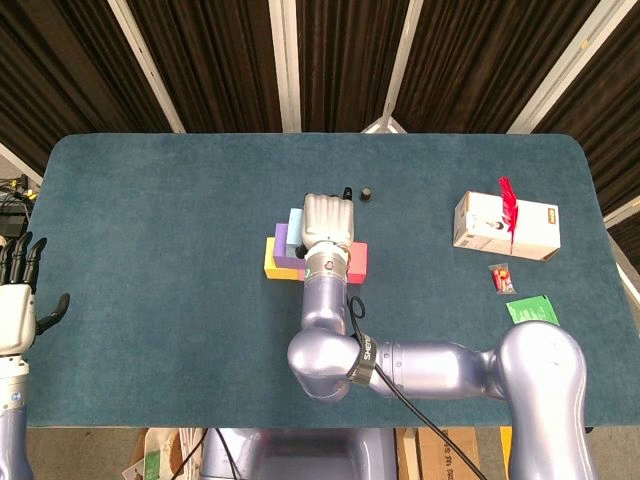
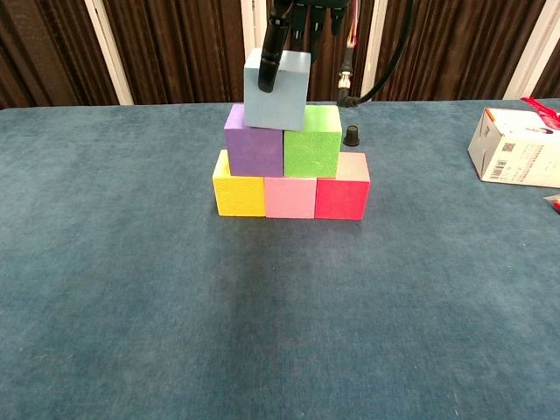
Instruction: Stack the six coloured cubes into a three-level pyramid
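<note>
Right hand [image 1: 327, 222] closed around blue cube [image 2: 276, 88], dark fingers [image 2: 269, 61] pressed on its front face. Cube held over the joint between purple cube [image 2: 253, 140] and green cube [image 2: 312, 141]; contact with them cannot be told. Left hand [image 1: 18, 300] released, fingers spread, beyond the table's [image 1: 150, 230] left edge.

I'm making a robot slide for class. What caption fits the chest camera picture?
The right hand holds the light blue cube above the purple cube and green cube.

Yellow cube [image 2: 239, 194], pink cube [image 2: 290, 197], red cube [image 2: 341, 199].
</note>
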`<state>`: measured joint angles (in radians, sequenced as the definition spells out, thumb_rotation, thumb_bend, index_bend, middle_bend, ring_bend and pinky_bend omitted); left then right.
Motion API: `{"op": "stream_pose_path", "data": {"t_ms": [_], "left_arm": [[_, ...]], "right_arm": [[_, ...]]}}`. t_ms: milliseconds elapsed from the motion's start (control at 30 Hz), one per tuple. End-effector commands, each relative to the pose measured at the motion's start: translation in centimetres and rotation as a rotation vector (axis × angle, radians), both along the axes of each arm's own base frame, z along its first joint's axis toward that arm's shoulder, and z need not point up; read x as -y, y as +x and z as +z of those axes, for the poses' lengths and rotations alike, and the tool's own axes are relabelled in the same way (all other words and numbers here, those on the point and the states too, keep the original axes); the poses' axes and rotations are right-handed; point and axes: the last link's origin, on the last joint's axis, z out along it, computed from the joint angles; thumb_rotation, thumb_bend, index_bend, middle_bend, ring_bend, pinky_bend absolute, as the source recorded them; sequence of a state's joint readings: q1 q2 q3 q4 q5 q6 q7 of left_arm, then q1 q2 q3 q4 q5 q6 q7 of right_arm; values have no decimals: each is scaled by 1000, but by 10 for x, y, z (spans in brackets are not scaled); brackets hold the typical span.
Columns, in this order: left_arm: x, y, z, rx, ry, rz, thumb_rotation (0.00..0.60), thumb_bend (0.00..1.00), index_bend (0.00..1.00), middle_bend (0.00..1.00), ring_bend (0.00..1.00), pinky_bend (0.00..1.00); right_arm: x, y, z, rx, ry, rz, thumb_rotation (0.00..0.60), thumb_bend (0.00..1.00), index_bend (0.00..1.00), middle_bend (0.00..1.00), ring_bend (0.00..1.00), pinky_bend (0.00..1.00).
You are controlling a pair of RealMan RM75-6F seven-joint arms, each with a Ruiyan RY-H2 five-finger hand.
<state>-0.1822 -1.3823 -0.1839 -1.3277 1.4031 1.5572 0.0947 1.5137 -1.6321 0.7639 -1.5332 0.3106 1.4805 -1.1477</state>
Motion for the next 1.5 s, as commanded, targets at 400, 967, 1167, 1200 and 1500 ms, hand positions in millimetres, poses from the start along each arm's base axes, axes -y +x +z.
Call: {"op": "stream_pose_path", "data": {"t_ms": [400, 967, 1167, 1200, 1500], "left_arm": [[0, 0, 0, -1, 2, 2, 600, 357, 48, 0, 0, 0], [0, 0, 1, -6, 11, 8, 600, 357, 48, 0, 0, 0], [-1, 0, 1, -5, 15, 10, 600, 357, 48, 0, 0, 0], [-1, 0, 1, -5, 14, 10, 600, 357, 48, 0, 0, 0], [0, 0, 2, -3, 17, 10, 600, 357, 48, 0, 0, 0]], "right_arm": [[2, -2, 1, 7, 2, -4, 600, 354, 432, 412, 253, 0], [3, -3, 2, 7, 6, -3, 600, 355, 432, 412, 253, 0], [2, 0, 6, 9, 0, 1, 600, 354, 432, 412, 253, 0], [1, 0, 6, 10, 0, 2, 600, 354, 432, 412, 253, 0], [1, 1, 11, 14, -10, 3, 600, 354, 432, 412, 253, 0]]}}
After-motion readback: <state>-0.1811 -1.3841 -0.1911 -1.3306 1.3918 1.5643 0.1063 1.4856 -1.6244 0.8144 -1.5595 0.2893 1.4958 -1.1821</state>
